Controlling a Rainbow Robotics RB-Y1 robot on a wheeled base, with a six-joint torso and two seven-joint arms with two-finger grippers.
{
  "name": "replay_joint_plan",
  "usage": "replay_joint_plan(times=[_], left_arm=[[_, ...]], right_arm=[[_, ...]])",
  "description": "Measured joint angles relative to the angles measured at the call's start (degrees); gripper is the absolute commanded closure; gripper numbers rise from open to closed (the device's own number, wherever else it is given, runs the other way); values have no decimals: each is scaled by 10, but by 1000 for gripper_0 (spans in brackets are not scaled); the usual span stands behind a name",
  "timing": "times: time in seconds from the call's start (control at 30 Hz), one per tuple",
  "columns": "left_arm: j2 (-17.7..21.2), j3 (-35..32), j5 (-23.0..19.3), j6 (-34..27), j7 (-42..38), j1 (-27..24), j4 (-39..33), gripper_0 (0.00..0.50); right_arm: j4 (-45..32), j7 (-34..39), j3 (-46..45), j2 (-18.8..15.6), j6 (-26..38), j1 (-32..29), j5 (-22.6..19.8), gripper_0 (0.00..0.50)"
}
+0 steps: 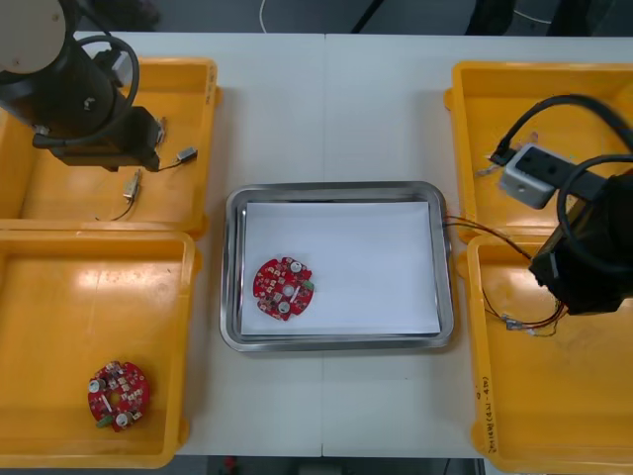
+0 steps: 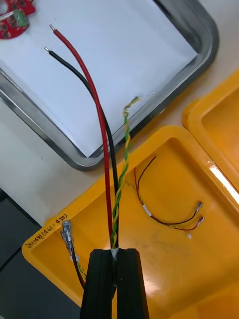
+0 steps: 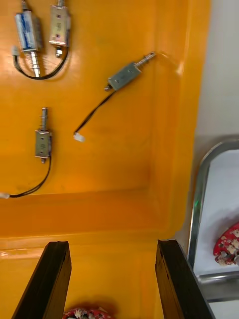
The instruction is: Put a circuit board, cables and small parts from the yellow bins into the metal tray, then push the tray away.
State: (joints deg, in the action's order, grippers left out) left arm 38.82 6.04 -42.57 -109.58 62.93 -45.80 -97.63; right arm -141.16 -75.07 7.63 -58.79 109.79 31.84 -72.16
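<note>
The right tool [image 2: 115, 255], at four o'clock from the tray [image 1: 336, 190], pinches bundled cables [image 2: 102, 139], their loose ends reaching over the tray, apparently for dropping there. A board [image 1: 283, 288] lies inside at eight o'clock. The left tool [image 3: 112, 245], spread, hovers at ten o'clock over small parts [image 3: 124, 75], likely next.

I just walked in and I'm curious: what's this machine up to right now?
The right end effector is shut on cables, red, black and a twisted pair, above a yellow bin beside the metal tray. One red circuit board lies in the tray. The left end effector hangs open over a second yellow bin holding small metal parts.
</note>
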Motion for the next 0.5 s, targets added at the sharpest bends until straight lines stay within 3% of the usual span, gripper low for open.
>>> replay_joint_plan(times=[0.13, 0.33, 0.5], left_arm=[[0, -19, 19, 0, 62, 0, 28, 0], [0, -33, 35, 12, 221, 0, 75, 0], [0, -34, 36, 59, 229, 0, 113, 0]], right_arm=[[0, -1, 51, 2, -5, 27, 19, 500], [0, -2, 108, 22, -31, 56, 60, 500], [0, -27, 171, 42, -53, 83, 113, 500]])
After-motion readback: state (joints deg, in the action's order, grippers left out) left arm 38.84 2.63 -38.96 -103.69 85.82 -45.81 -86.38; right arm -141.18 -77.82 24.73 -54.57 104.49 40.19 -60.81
